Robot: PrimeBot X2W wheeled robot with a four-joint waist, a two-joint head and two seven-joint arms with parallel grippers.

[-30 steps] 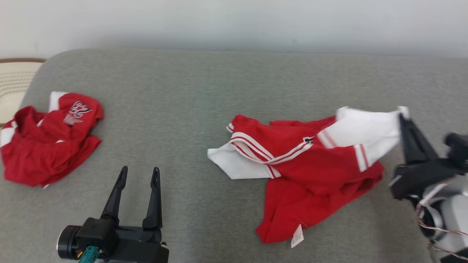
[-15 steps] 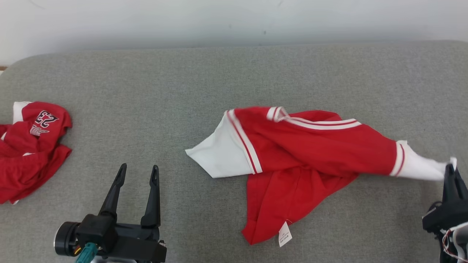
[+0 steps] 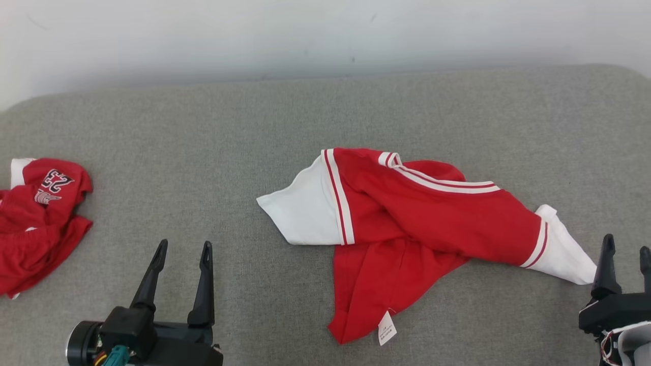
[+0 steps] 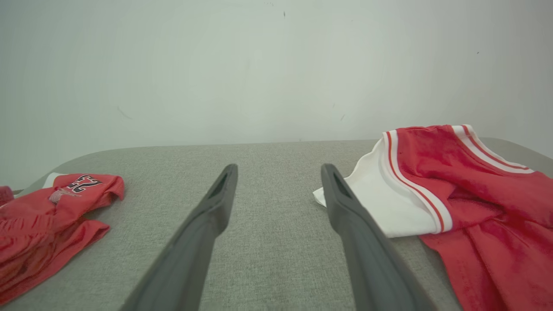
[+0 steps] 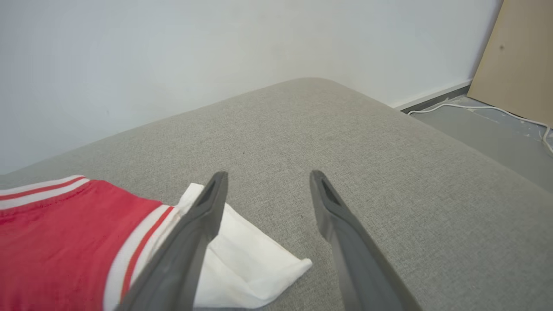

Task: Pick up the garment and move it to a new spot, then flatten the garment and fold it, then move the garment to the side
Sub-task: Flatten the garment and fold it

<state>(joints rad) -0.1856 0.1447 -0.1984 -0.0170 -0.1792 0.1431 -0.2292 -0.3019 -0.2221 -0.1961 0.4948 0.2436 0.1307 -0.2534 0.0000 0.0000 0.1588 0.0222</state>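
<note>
R gripper (image 3: 626,250) open, empty, just beside white sleeve tip (image 3: 559,251) of red-and-white soft jersey shirt (image 3: 422,218), rumpled mid grey fabric cushion (image 3: 203,127). L gripper (image 3: 184,247) open too. Shirt prob. light, limp, drapes; pinch cuffs/hem corners.

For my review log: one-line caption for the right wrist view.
Open right gripper over the grey cushion; red jersey lies free, its white sleeve beside one finger.
</note>
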